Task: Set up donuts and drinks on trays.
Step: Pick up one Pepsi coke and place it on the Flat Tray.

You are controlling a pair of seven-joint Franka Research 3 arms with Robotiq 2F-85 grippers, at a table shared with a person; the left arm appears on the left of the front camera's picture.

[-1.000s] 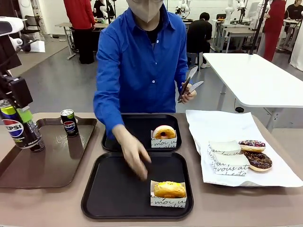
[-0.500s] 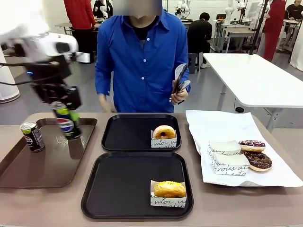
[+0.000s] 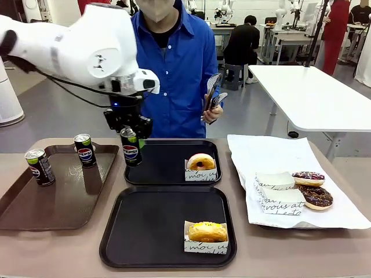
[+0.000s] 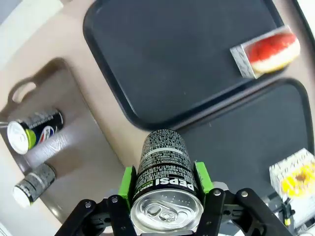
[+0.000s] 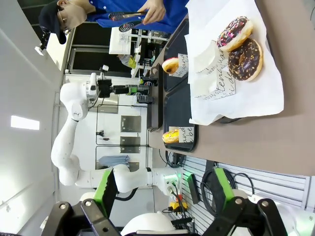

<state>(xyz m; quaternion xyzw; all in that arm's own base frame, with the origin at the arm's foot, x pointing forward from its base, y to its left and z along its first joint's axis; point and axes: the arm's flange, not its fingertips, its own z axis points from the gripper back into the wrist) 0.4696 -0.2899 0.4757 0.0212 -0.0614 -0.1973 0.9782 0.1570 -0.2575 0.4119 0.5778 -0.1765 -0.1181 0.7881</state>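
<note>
Black can [image 3: 130,147], far tray [image 3: 162,163] L edge

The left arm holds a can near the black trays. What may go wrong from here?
1. The can seems to hang above the left rim of the far tray; released there, it may land on the rim and tip.
2. The left gripper clamps it only near its top, so it might swing or slip.

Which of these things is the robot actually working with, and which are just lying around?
In the job: can in left gripper, two cans waiting, two black trays, two sleeved donuts.
Lying about: brown tray, chocolate donuts on white paper, person's tongs.
</note>
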